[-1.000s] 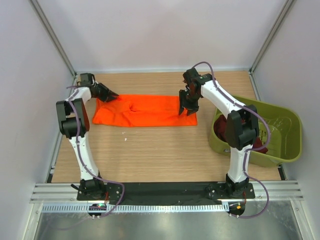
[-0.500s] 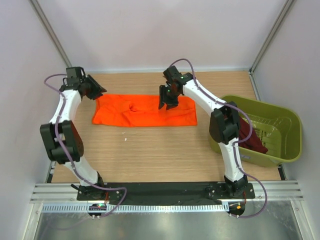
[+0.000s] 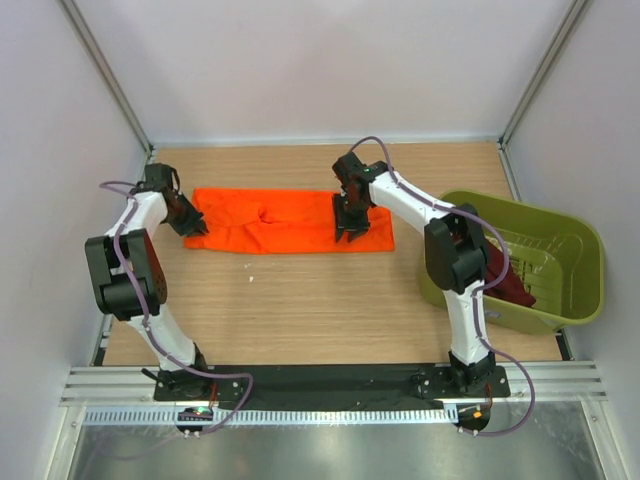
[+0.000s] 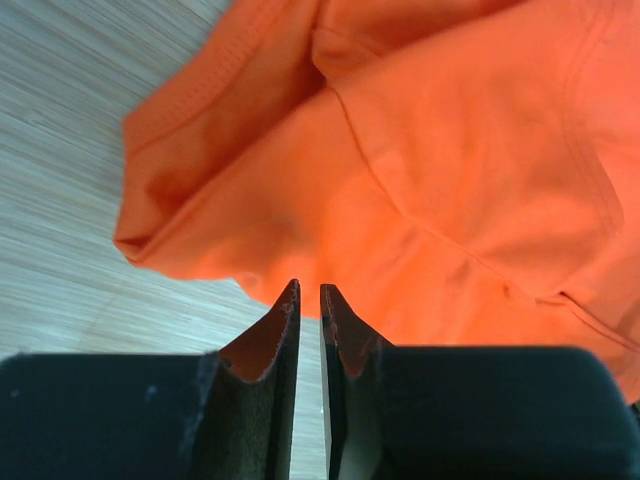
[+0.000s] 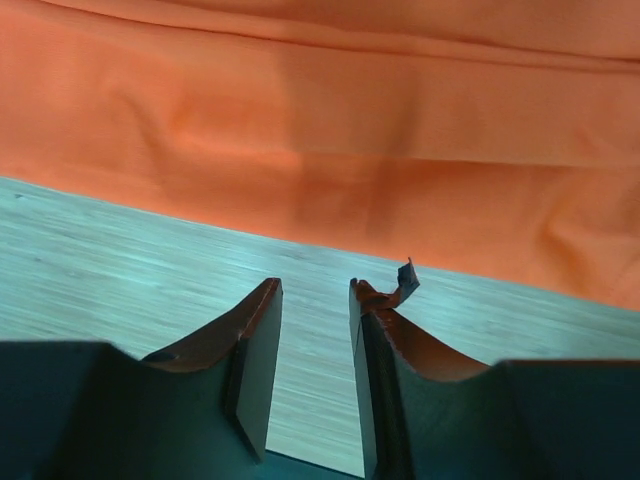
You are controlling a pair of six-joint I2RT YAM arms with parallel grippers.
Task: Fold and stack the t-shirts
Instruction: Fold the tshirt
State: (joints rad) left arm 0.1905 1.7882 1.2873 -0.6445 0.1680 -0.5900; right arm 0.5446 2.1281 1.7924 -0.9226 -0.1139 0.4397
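Note:
The bright orange t-shirt (image 3: 290, 220) lies flat in a long folded strip across the back of the table; it also fills the left wrist view (image 4: 450, 150) and the right wrist view (image 5: 350, 130). My left gripper (image 3: 195, 228) points down at the shirt's left near corner. Its jaws (image 4: 308, 290) stand a narrow slit apart, with bare wood between them and the tips at the cloth's edge. My right gripper (image 3: 347, 232) hangs over the shirt's near edge, right of centre, open (image 5: 315, 285) with only table between its fingers. The dark maroon t-shirt (image 3: 505, 280) lies bunched in the tub.
The olive-green tub (image 3: 590, 290) stands at the right edge of the table, beside the right arm's elbow. White walls close in the table at the back and on both sides. A tiny white speck (image 3: 250, 279) lies on the wood in front of the shirt.
My left gripper came from the back left corner down to the shirt's left near corner, and its jaws narrowed. My right gripper moved from on top of the shirt to its near edge.

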